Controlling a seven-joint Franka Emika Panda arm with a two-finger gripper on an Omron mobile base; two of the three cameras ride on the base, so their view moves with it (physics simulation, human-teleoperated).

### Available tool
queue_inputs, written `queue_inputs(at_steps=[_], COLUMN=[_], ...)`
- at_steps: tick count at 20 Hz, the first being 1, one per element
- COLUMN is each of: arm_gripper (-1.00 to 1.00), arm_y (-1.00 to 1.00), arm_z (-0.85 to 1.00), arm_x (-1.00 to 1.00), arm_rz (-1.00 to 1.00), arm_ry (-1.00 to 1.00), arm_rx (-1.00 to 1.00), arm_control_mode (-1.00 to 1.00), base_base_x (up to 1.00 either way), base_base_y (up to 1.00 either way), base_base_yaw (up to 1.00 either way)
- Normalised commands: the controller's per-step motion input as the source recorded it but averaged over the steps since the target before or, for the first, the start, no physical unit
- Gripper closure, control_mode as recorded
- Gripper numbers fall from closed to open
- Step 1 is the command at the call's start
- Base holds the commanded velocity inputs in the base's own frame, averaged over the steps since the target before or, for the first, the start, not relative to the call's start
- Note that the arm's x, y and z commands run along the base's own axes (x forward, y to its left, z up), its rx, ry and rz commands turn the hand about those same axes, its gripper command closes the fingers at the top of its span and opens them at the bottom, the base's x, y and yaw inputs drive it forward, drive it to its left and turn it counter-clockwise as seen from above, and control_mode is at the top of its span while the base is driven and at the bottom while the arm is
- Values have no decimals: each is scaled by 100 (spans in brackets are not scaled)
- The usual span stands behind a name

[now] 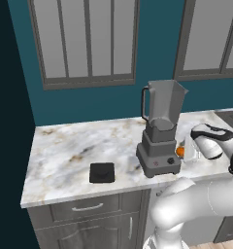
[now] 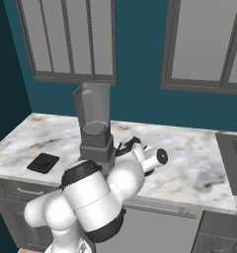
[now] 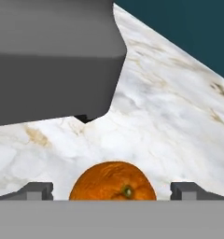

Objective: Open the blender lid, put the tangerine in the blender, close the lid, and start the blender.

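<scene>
The tangerine (image 3: 112,181) lies on the counter (image 3: 179,116) between the wide-spread, released jaws.

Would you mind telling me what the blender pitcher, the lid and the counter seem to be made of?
The blender pitcher looks like smoky translucent plastic or glass: the wall shows through it. The blender lid looks like matte black plastic or rubber, without glare. The counter looks like polished marble: white with brown-grey veins.

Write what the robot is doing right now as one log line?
phase: reaching for tangerine | gripper: open, tips either side of fruit | blender lid: off, on counter | blender: open top
</scene>
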Motion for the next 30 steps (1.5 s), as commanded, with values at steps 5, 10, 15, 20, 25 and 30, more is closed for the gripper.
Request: queue_inputs(at_steps=[5, 10, 15, 20, 25, 30], arm_gripper=[-100, 100, 100, 100, 100, 100], arm_y=[0, 0, 0, 7, 34, 27], arm_z=[-30, -53, 13, 98, 100, 100], arm_x=[18, 0, -23, -41, -26, -9], arm_rz=[1, 0, -2, -10, -15, -17], arm_ry=[0, 1, -9, -30, -37, -30], arm_rx=[0, -5, 0, 0, -5, -8], arm_control_mode=[-100, -100, -100, -100, -100, -100], base_base_x=[0, 0, 0, 0, 0, 0], base_base_y=[0, 0, 0, 0, 0, 0], base_base_yaw=[0, 0, 0, 0, 0, 0])
